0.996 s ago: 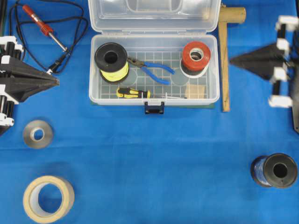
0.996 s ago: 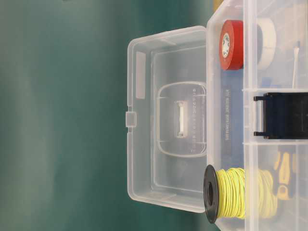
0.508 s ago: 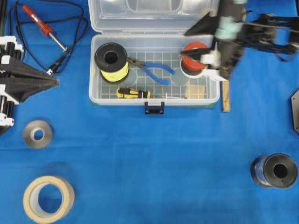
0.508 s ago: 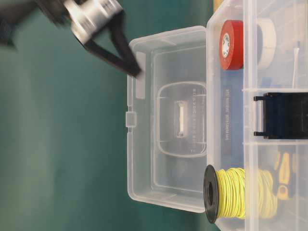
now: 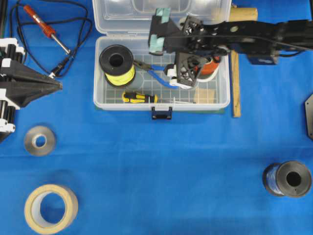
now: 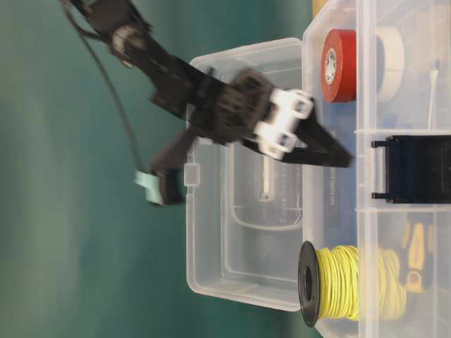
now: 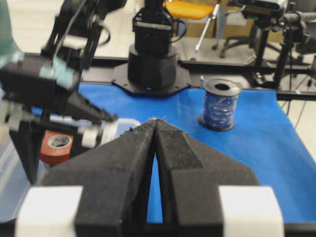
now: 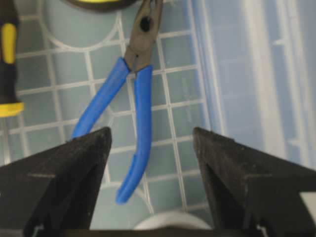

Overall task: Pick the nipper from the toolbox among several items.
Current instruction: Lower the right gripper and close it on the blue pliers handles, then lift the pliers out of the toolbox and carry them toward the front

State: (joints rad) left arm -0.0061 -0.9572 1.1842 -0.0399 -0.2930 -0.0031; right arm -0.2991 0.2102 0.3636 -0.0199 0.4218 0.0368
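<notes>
The nipper (image 8: 129,106) lies flat on the grid floor of the toolbox (image 5: 100,100), near the middle, between the yellow wire spool (image 5: 117,64) and the red tape roll (image 6: 338,65). Its dark jaws point toward the spool; its 2 blue handles splay toward the right tool (image 8: 152,143), which hangs just above them with fingers spread wide and nothing held. The left tool (image 7: 155,129) rests closed, well apart at the table's left side.

The nipper looks rigid and fairly light, but the handle sleeves are smooth and curved, so a pinch across 1 handle could slip or spin it. A firmer hold is likely across both handles close to the pivot, where they run nearest together.

Room is tight. The spool stands beside the jaws, the yellow-and-black screwdriver (image 5: 139,98) lies near the front wall, and the upright lid (image 6: 243,169) rises behind. A straight lift seems the safest way out.
</notes>
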